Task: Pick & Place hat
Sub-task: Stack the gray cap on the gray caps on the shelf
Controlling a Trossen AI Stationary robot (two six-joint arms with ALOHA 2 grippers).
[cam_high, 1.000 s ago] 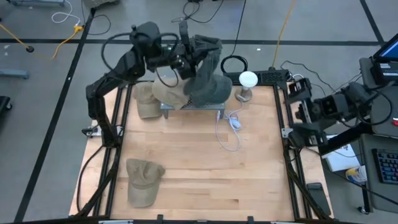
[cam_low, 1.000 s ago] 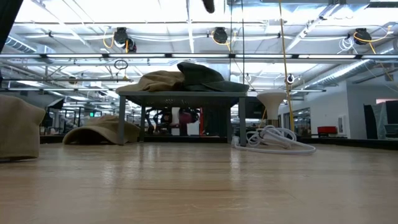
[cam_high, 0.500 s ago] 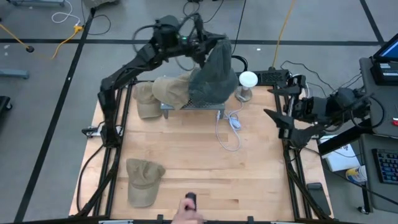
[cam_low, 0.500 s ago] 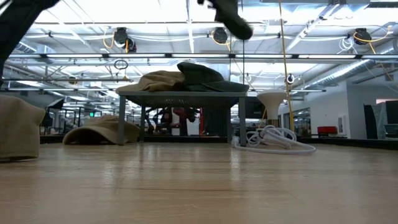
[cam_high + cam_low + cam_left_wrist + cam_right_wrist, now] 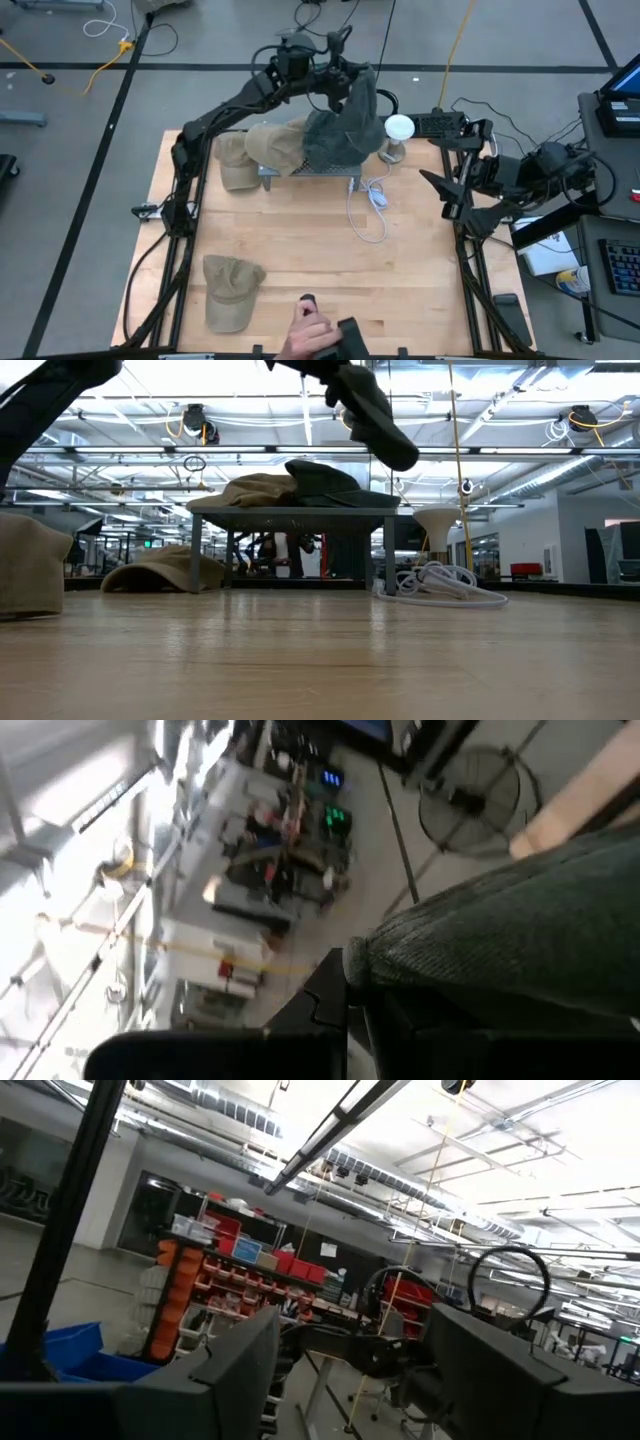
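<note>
My left gripper (image 5: 343,72) is high over the table's far edge, shut on a dark grey-green hat (image 5: 357,100) that hangs in the air above the small grey stand (image 5: 310,172). In the low view this hat (image 5: 377,420) dangles above the stand (image 5: 300,510). A tan hat (image 5: 275,145) and another dark hat (image 5: 328,148) lie on the stand's top. One more tan hat (image 5: 235,168) lies on the table left of the stand, and another (image 5: 230,290) rests near the near-left corner. My right gripper (image 5: 441,195) is open at the table's right edge, holding nothing. My left gripper pinches the dark hat's ribbed edge (image 5: 400,960) between its two fingers, coming in roughly level from the table's left. The hat is lifted clear and hangs slack below and beside the fingers (image 5: 330,990). One layer or several, I cannot tell.
A white lamp (image 5: 398,130) and a coiled white cable (image 5: 372,205) sit right of the stand. A person's hand (image 5: 310,335) with a dark object reaches in at the near edge. Bare wood (image 5: 330,260) spreads across the table's middle.
My left gripper has carried the dark hat toward the table's right and far side, and the hat now shows lower in the low view. My right arm has swung its gripper out from its folded pose toward the table. A person's hand has come in at the near edge.
</note>
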